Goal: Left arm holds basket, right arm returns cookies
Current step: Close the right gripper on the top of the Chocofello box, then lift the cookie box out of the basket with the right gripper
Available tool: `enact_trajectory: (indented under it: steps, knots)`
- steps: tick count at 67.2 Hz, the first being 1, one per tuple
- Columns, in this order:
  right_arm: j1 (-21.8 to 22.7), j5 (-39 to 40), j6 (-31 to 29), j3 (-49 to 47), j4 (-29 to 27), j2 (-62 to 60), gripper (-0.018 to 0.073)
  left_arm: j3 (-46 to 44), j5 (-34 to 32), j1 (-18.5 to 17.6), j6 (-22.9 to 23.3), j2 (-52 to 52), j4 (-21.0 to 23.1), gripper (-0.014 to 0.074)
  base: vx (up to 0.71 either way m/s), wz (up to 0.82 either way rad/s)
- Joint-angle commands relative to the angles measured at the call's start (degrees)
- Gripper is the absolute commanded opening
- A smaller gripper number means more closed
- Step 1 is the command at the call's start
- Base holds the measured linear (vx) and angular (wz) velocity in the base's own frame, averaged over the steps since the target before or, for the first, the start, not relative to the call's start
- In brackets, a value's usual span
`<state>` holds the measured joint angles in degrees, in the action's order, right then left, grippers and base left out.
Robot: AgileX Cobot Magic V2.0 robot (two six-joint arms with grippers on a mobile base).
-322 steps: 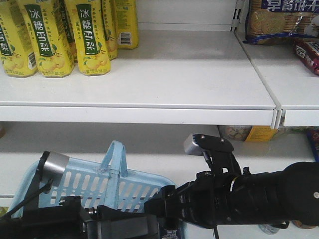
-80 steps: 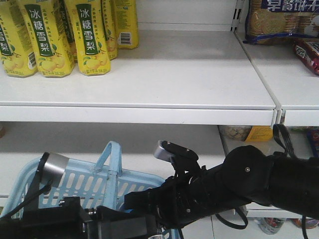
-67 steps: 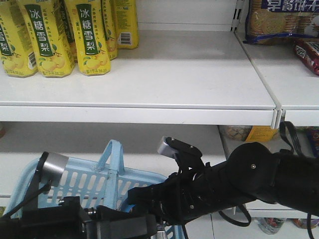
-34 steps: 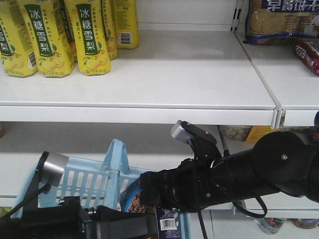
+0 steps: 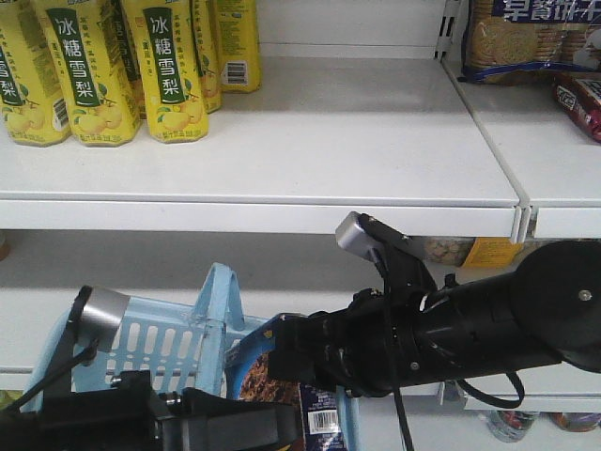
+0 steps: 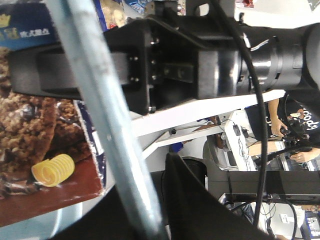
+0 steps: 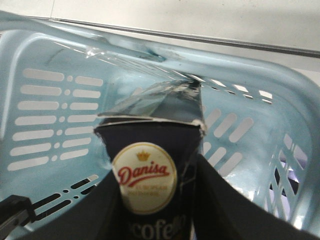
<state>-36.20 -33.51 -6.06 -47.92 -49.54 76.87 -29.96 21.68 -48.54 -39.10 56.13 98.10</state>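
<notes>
We see white shelving (image 5: 329, 141) in two tiers, flat and smooth. The bulky matte-black right arm (image 5: 507, 324) reaches in from 4 o'clock. One light blue plastic basket (image 5: 150, 343) sits at 7 o'clock, with rounded corners, slotted walls and a flat hoop handle (image 5: 221, 296). Below it is the black left arm (image 5: 103, 423), which carries one short silver-grey cylinder (image 5: 101, 315). At 11 o'clock stand at least four glossy yellow bottles (image 5: 84, 66), and at 1 o'clock lies one blue biscuit bag (image 5: 526, 38). One Danisa cookie bag (image 7: 150, 142) of dark navy plastic film is clamped in the right gripper (image 7: 157, 220), a dark finger on each side. It is raised at the basket's 3 o'clock end, with slotted wall behind it and its crinkled end sealed. The left gripper (image 6: 147, 215) is closed on a light blue bar of the basket. The cookie bag bears one white oval logo (image 7: 145, 182).
</notes>
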Motion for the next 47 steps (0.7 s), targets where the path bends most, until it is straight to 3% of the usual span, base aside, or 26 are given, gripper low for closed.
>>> enact_trajectory:
  steps: [1,11,32,47]
  knots:
    - [0.35,1.08,-0.82,-1.81,-1.34,-2.01,0.0177,-2.25,1.99,-0.19,-0.59,-1.00,3.79,-0.0006,0.00,0.00]
    - [0.35,1.22,-0.82,-1.81,-1.29,-2.25,0.0120,-2.25,1.99,-0.19,-0.59,-1.00,3.79,-0.0006,0.00,0.00]
    - [0.35,0.78,-0.82,-1.81,-0.76,-4.81,0.0122,-2.25,1.99,-0.19,-0.59,-1.00,3.79,-0.0006,0.00,0.00]
    - [0.48,0.50,2.65,-1.81,4.37,-10.01,0.0125,-2.25,1.99,-0.19,-0.59,-1.00,3.79,-0.0006,0.00,0.00]
